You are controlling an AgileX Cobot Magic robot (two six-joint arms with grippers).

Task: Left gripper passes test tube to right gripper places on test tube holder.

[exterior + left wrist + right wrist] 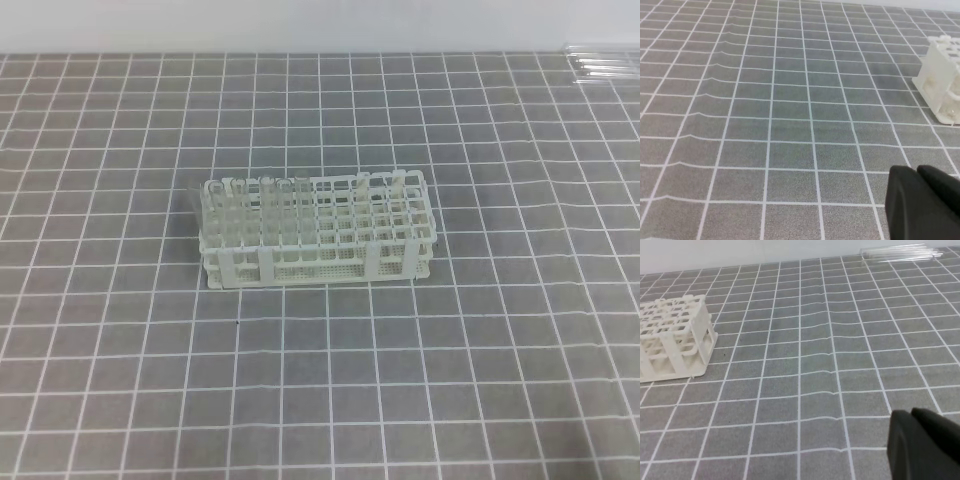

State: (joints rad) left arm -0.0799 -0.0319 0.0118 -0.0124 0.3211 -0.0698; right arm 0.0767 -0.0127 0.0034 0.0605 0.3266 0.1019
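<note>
Currently both the left gripper [920,172] and right gripper [912,415] are clenched and empty. Loose test tubes [603,62] lie far behind the test tube holder [318,232]; clear glass risks a mis-grasp or rolling away.

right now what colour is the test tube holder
White test tube holder, clearest in the exterior high view.

A lab bench setup: a white test tube holder [318,232] sits mid-frame on a grey gridded desk [400,400] (loose glass tubes [603,62] lie upper right).
</note>
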